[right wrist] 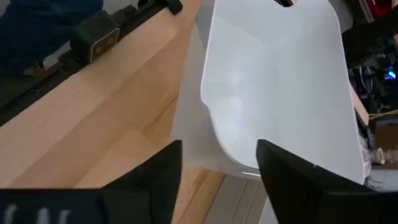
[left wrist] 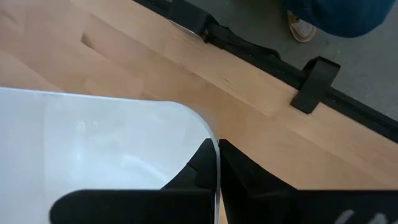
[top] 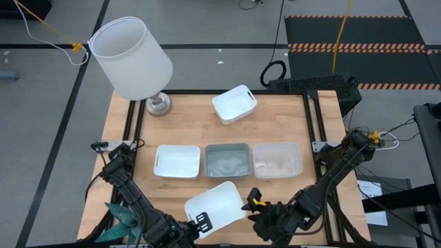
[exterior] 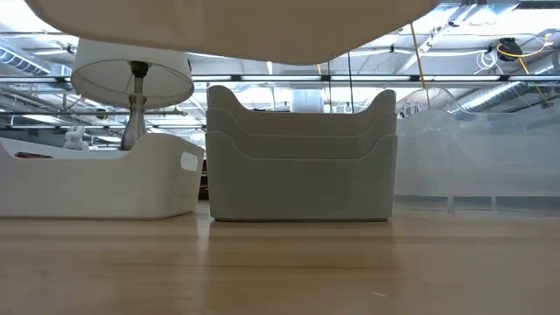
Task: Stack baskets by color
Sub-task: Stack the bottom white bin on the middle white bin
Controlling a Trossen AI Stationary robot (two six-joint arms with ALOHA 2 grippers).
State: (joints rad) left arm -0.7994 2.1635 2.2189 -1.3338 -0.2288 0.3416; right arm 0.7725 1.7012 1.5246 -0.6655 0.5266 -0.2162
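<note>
White basket (top: pixel 215 204), smooth opaque plastic, rounded corners: near tabletop's front edge, rim pinched in left claw (left wrist: pixel 217 163). Right claw (right wrist: pixel 219 163) parted just beside it, probably not touching. Low view shows grey-blue basket stack (exterior: pixel 301 157).

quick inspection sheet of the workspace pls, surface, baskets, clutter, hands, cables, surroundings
surface: wooden table, bare between items.
job's things: middle row of white basket, grey-blue stack and clear stack; another white basket at the far edge; a third white basket at the near edge, between both hands.
clutter: lamp with white lampshade at the far left corner.
grippers: left hand shut on the near white basket's rim; right hand open at its other end.
cables: black cable on the floor beyond the table; yellow cord by the lampshade.
surroundings: grey floor, striped mat; a person's shoe near the table.
</note>
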